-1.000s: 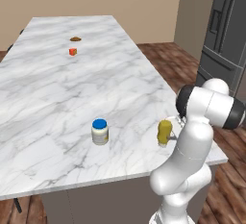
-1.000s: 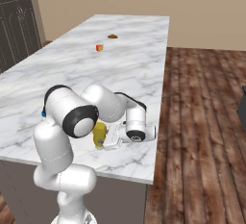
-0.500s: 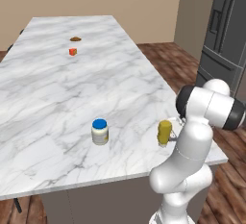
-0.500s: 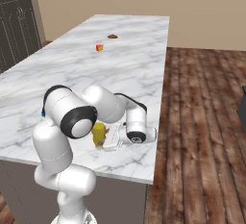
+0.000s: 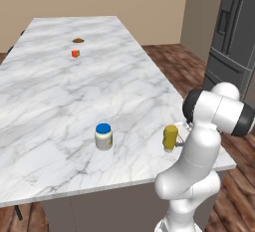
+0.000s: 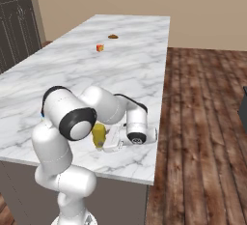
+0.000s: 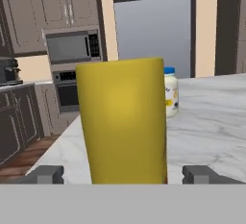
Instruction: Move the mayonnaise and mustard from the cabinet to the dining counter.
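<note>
So, mustard (image 5: pixel 170 137) standing near dining counter (image 5: pixel 60 96) front edge, mayonnaise (image 5: pixel 103 136) beside it. Gripper (image 7: pixel 122 174) wide open, astride bottle, gripping nothing. Next: back straight off without tipping it.

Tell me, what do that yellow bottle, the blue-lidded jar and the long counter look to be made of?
The mustard looks like matte plastic: flat, even yellow with no glints. The mayonnaise could be glass or plastic, since its creamy body gives no clear sign; its blue lid looks like smooth plastic. The dining counter looks like polished marble, white with grey veining.
</note>
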You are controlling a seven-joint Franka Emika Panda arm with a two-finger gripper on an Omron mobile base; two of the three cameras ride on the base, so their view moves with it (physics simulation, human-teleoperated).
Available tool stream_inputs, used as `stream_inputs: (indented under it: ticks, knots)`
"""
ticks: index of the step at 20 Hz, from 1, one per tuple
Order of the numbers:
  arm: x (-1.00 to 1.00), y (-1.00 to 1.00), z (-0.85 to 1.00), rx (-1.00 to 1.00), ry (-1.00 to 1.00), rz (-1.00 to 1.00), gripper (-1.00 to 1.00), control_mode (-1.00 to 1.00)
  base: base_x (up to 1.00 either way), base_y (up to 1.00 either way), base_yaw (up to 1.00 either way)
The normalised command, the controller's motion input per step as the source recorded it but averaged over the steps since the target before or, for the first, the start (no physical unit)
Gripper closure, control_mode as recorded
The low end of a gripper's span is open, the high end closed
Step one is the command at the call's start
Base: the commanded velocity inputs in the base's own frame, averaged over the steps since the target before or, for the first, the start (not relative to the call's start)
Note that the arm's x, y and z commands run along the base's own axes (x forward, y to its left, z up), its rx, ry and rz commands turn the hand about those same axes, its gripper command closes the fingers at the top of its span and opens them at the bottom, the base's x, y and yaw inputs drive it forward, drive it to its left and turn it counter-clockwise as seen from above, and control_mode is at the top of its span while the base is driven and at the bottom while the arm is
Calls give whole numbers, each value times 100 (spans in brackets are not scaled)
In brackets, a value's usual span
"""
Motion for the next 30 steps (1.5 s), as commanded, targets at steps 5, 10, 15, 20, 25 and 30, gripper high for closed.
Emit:
stream_inputs:
  ticks: [5, 10, 15, 20, 25, 30]
  knots:
    - [0, -5, 23, 0, 0, 0, -100, -100, 0, 0, 0]
    - [-1, -21, 28, 0, 1, 0, -100, -100, 0, 0, 0]
    - [-9, -26, 36, 0, 1, 0, -100, -100, 0, 0, 0]
    - [-18, -22, 49, 0, 0, 0, -100, -100, 0, 0, 0]
    - [-26, -4, 65, 0, 0, 0, -100, -100, 0, 0, 0]
    - [-37, 0, 94, 0, -8, -2, -100, -100, 0, 0, 0]
